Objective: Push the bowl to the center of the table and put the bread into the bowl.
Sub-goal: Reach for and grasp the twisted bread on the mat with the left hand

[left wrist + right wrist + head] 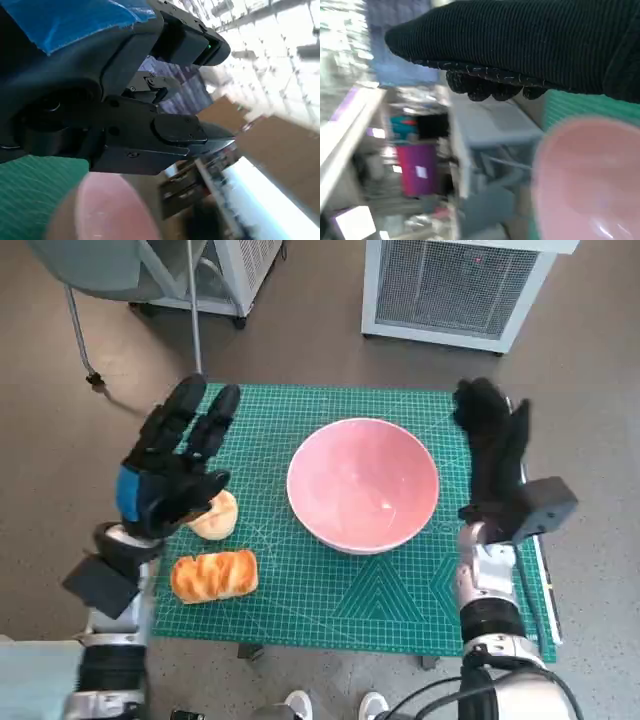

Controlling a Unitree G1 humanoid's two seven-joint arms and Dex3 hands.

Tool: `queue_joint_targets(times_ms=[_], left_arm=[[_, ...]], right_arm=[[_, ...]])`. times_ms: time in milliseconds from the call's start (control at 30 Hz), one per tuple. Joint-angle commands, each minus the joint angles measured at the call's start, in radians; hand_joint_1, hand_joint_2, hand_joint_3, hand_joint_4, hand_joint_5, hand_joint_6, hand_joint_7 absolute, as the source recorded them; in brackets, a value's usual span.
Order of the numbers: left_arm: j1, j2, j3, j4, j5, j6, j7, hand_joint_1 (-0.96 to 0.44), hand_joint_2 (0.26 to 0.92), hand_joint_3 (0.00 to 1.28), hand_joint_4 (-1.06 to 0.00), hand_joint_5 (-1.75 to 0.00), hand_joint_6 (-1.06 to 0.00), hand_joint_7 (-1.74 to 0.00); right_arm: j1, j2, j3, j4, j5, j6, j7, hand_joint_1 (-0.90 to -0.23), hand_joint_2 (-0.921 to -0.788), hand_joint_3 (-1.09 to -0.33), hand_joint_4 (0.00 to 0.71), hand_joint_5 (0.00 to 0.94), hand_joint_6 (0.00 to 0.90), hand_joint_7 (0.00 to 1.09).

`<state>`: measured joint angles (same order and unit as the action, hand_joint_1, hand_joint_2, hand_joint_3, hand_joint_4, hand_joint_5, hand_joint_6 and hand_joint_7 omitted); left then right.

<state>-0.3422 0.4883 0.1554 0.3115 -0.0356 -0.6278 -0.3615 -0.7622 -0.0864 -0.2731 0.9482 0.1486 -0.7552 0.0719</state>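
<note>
Pink bowl (363, 483) sits upright approx mid-bench on the green cutting mat (300, 590), empty. Bread loaf (214, 575) lies at near left of mat; a round bun (216, 516) just beyond it, partly under left hand (170, 475). Left hand hovers w/ fingers spread apart, holding nothing. Right hand (495, 455) is just right of bowl, fingers close together, nothing held; can't tell if it touches the rim.
</note>
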Motion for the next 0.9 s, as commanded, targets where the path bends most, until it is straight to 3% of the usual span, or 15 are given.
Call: queue_joint_targets(times_ms=[33, 233, 433, 567, 700, 900], left_arm=[[0.056, 0.150, 0.034, -0.087, 0.030, 0.052, -0.073, -0.32, 0.921, 0.15, -0.28, 0.00, -0.46, 0.00], [0.138, 0.279, 0.065, -0.223, -0.006, 0.217, -0.179, -0.20, 0.875, 0.04, -0.27, 0.00, -0.44, 0.00], [0.210, 0.343, 0.090, -0.364, -0.005, 0.390, -0.233, 0.00, 0.836, 0.01, -0.25, 0.00, -0.42, 0.00], [0.217, 0.343, 0.095, -0.390, -0.005, 0.424, -0.237, 0.02, 0.831, 0.00, -0.25, 0.00, -0.41, 0.00], [0.324, 0.499, 0.112, -0.559, 0.092, 0.583, -0.365, 0.10, 0.833, 0.01, -0.18, 0.00, -0.35, 0.00], [0.353, 0.548, 0.078, -0.630, 0.147, 0.621, -0.419, 0.17, 0.868, 0.03, -0.10, 0.00, -0.25, 0.00]], right_arm=[[0.078, -0.005, 0.024, -0.141, -0.023, -0.044, -0.002, -0.476, -0.921, -0.813, 0.285, 0.001, 0.008, 0.63], [0.142, -0.017, 0.063, -0.314, -0.061, -0.072, 0.004, -0.503, -0.921, -0.794, 0.296, 0.007, 0.000, 0.67], [0.178, -0.026, 0.087, -0.402, -0.067, -0.061, 0.008, -0.510, -0.921, -0.781, 0.301, 0.009, -0.001, 0.70], [0.186, -0.028, 0.093, -0.418, -0.066, -0.049, 0.003, -0.510, -0.921, -0.779, 0.302, 0.009, -0.001, 0.70], [0.209, -0.036, 0.115, -0.500, -0.105, -0.050, 0.001, -0.499, -0.921, -0.788, 0.303, 0.009, -0.001, 0.69], [0.223, -0.031, 0.127, -0.546, -0.111, -0.013, -0.008, -0.493, -0.921, -0.794, 0.303, 0.008, -0.001, 0.67]])
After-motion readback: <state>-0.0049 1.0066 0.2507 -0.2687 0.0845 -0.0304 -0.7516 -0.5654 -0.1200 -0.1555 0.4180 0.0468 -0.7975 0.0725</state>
